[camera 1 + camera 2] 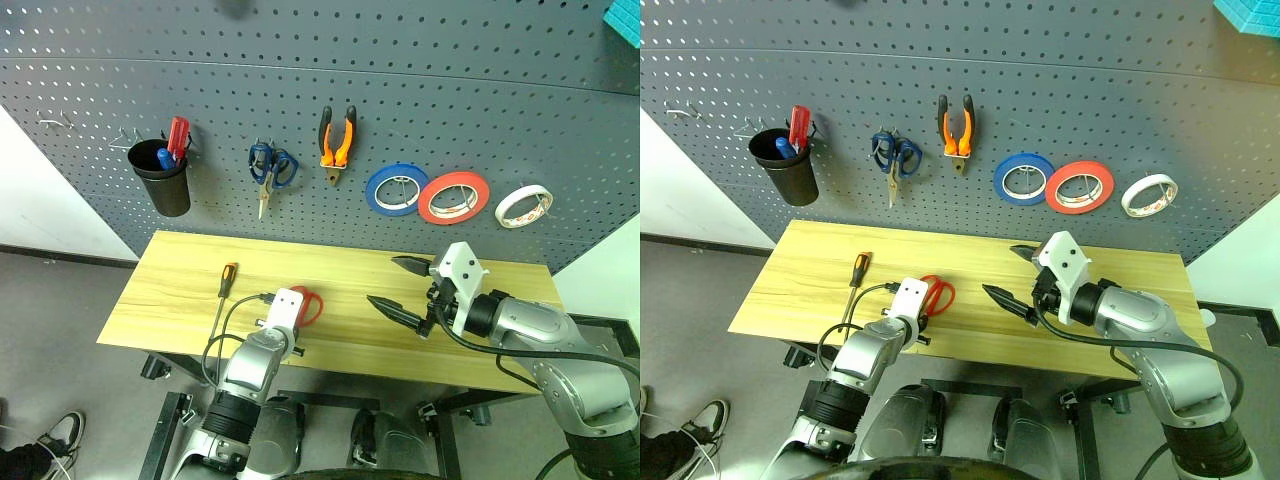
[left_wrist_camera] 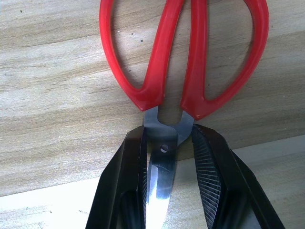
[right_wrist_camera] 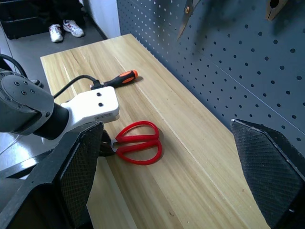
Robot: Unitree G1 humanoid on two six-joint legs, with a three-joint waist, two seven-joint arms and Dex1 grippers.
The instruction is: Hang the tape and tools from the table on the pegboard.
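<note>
Red-handled scissors point(image 2: 157, 86) lie on the wooden table point(image 1: 330, 260) near its front edge. My left gripper point(image 2: 167, 143) is shut on them, its black fingers pressed against the steel blades at the pivot, handles pointing away. A thin screwdriver point(image 1: 228, 278) with an orange-and-black handle lies on the table left of the scissors. On the dark pegboard point(image 1: 450, 100) hang the orange-handled pliers point(image 1: 337, 143) and, at the right, the cream-white tape point(image 1: 523, 206). My right gripper point(image 1: 385, 280) hovers open above the table's middle, holding nothing.
The pegboard also carries a black cup point(image 1: 165, 178) with a red-handled tool in it, blue scissors point(image 1: 270, 168), a blue tape roll point(image 1: 397, 188) and a red-orange roll point(image 1: 453, 196). A person's shoes stand on the floor beyond the table's left end.
</note>
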